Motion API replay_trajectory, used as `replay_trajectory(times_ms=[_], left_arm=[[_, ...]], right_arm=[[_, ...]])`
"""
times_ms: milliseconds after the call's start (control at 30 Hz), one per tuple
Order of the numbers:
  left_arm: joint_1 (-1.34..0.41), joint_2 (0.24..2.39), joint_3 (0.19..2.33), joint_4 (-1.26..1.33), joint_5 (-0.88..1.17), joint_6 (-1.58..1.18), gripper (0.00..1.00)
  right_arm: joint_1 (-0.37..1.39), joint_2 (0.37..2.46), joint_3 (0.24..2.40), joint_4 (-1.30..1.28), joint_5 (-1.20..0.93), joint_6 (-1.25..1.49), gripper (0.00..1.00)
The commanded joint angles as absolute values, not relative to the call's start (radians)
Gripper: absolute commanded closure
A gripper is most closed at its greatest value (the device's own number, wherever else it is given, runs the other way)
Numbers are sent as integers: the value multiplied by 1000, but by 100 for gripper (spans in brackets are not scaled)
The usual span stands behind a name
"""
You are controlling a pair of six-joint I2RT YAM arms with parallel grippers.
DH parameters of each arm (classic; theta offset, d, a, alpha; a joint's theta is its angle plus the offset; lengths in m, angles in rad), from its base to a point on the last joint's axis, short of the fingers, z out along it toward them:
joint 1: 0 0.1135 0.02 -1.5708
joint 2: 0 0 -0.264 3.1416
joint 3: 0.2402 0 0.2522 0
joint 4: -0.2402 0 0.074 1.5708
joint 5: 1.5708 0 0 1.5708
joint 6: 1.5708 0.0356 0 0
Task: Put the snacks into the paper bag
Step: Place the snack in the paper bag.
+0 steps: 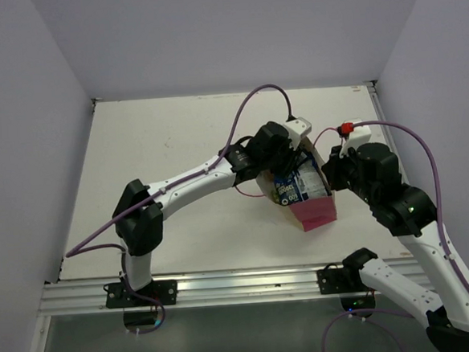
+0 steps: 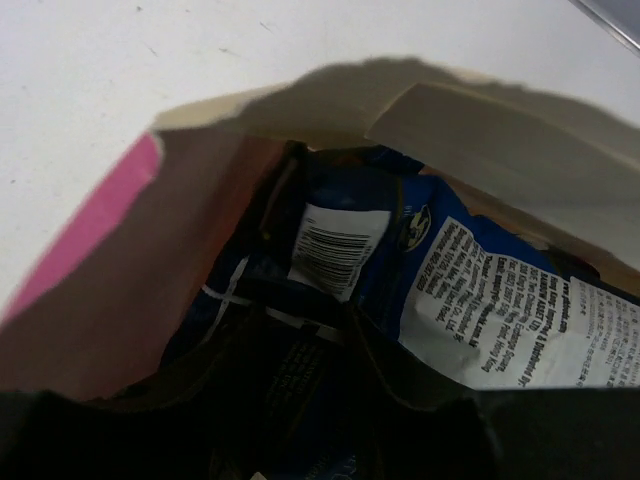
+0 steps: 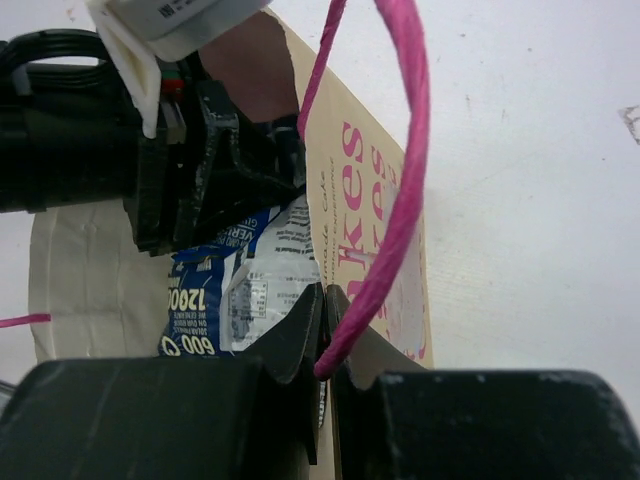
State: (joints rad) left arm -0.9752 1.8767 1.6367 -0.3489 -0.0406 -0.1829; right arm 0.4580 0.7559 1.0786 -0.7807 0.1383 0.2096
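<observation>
Noted a dark blue packet (image 2: 450, 215) already inside the paper bag (image 1: 316, 210), printed back and barcode facing the mouth; could not make out anything beneath it. Judged as light, thin and crinkly, with slick film apt to slide between pads; best pinched by a sealed edge, not the puffed middle. Judged the bag itself as light, soft-walled, easily creased or tipped; best held at the rim, not by the pink cord handle (image 3: 405, 150) alone. Found the right claw (image 3: 325, 365) nipped tight on the bag's right rim, cord caught at the same spot, propping the mouth open. Found the left claw (image 1: 286, 163) reaching into the bag's mouth, just above the packet; cannot tell its opening or whether anything is gripped, fingers dark and blurred. Observed the bag leaning on the desk (image 1: 176, 140).
</observation>
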Motion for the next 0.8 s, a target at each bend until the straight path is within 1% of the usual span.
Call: replay_trajectory(times_ms=[0,67,200,400,467,500,533,600,633,767], left_arm=[[-973,1945,1683,-319,73,-206,60],[-973,1967,1701,-327,115,-213,60],[-974,1945,1730,-350,104,-212,58],[-974,1847,1796,-403,64,-204,48],[-974,1824,1838,-438,49,-201,41],[-974,1810,1851,-449,45,-201,39],[-974,1803,1874,-459,35,-199,34],[-974,1780,1902,-477,28,-199,30],[-974,1770,1910,-482,17,-199,27],[-973,1721,1947,-511,-23,-210,18]], right_arm=[[460,745,1089,-796,196,233,94],[460,747,1086,-805,241,242,94],[459,756,1077,-811,301,262,94],[460,799,1069,-807,376,307,94],[459,819,1069,-804,393,322,94],[459,825,1069,-802,409,328,94],[459,830,1069,-799,420,334,94],[457,850,1071,-796,448,342,94],[457,857,1074,-798,454,353,94],[453,887,1086,-801,489,368,95]])
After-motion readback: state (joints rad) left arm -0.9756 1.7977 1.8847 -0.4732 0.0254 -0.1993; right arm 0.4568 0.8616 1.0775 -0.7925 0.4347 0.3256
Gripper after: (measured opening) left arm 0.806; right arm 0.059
